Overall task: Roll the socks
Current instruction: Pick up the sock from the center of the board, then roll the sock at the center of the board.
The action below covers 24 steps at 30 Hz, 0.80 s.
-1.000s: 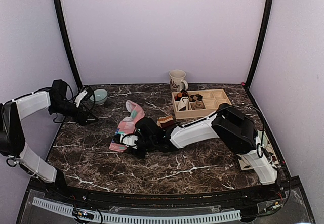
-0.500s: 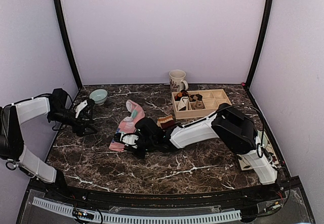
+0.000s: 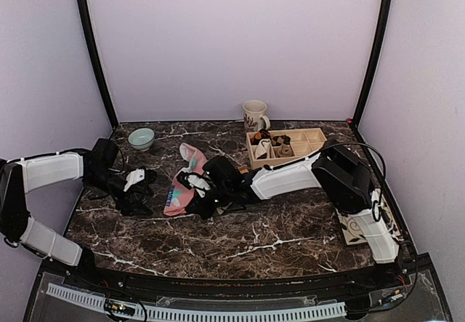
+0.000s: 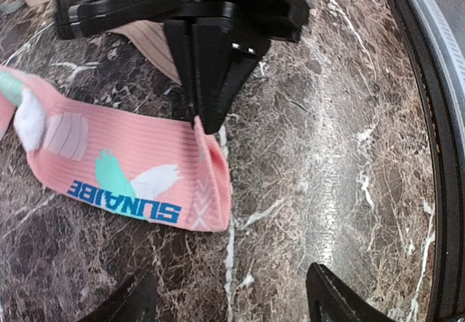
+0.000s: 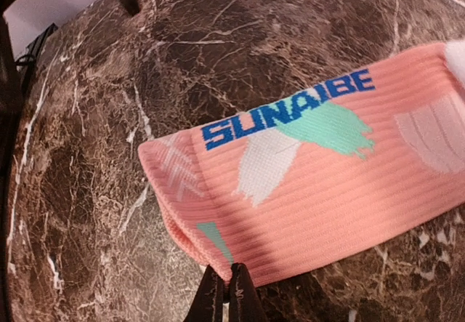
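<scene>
Tray: pale wooden divided tray [image 3: 317, 139] holds small rolled bundles [image 3: 272, 146].
Your right gripper [image 5: 224, 282]: clenched on long pink fabric sock [image 5: 327, 184].
Your left gripper [image 4: 231, 302]: released, nearby.

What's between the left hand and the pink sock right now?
Only bare marble table, no objects; the left wrist view shows it between the open left hand and the pink sock.

Plain lilac walls [image 3: 232, 38] enclose a dark brown marble-patterned surface [image 3: 290, 242] veined white; black posts [image 3: 93, 53] stand where the walls meet, and the light is soft and even
</scene>
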### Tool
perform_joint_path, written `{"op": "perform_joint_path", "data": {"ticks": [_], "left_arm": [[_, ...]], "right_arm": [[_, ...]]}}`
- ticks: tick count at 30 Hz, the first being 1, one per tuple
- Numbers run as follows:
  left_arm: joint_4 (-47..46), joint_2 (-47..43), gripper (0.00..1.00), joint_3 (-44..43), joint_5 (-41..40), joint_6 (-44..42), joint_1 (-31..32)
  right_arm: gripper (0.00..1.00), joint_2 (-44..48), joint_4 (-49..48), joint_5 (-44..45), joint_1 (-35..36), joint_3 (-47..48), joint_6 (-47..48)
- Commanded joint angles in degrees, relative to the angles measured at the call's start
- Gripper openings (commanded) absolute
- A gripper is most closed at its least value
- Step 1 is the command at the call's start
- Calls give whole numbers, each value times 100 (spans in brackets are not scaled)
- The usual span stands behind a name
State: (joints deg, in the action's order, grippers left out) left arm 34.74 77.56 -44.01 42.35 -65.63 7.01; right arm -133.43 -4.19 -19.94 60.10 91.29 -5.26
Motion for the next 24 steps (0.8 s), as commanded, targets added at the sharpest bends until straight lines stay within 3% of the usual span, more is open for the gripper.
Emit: {"op": "perform_joint_path", "data": {"ticks": [1, 12, 18, 24], "left_arm": [[-402, -310, 72, 334, -344, -252, 407], [-1378, -10, 57, 718, -1281, -277, 1454], [-2106, 133, 45, 854, -1575, -77, 1648], [-2669, 189, 47, 974, -1878, -74, 1724]], "right_arm": [[0, 211, 16, -492, -81, -136, -1195], [0, -132, 313, -703, -164, 236, -1826], [0, -199, 499, -688, -195, 324, -1926], [0, -220, 588, -781, -261, 347, -2088]]}}
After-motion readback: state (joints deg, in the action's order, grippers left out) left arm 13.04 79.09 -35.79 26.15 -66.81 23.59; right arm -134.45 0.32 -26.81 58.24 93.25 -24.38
